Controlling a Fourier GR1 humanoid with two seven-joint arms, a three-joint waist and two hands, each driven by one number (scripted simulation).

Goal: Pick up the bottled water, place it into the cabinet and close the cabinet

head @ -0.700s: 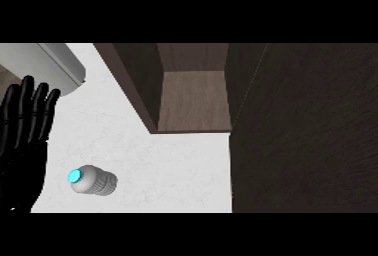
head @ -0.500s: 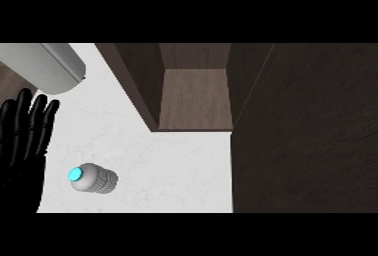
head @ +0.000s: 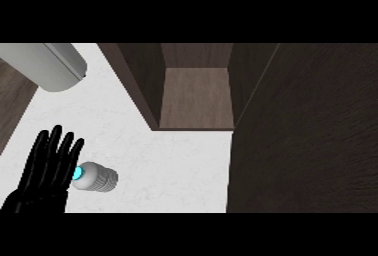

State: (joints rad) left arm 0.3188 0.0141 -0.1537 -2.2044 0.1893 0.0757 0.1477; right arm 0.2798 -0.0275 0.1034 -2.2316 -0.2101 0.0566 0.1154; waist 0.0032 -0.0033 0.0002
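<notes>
The dark brown wooden cabinet point(head: 295, 130) fills the view from twelve to five o'clock, its door open on a bare inner shelf. The white speckled stone counter point(head: 177, 165) spreads from centre toward seven o'clock. A grey cylindrical object stands at ten o'clock. At eight o'clock the black left hand point(head: 46, 172) shows straight, slightly spread fingers, holding nothing. Just beside its fingertips stands the clear plastic water bottle with turquoise cap point(head: 94, 176).

Layout on the counter, seen from above

The bottled water point(head: 96, 176) lies on the counter point(head: 177, 160), just right of the left hand point(head: 46, 175). The open cabinet point(head: 196, 97) stands behind it, to the right; its door point(head: 306, 130) is at the far right.
</notes>
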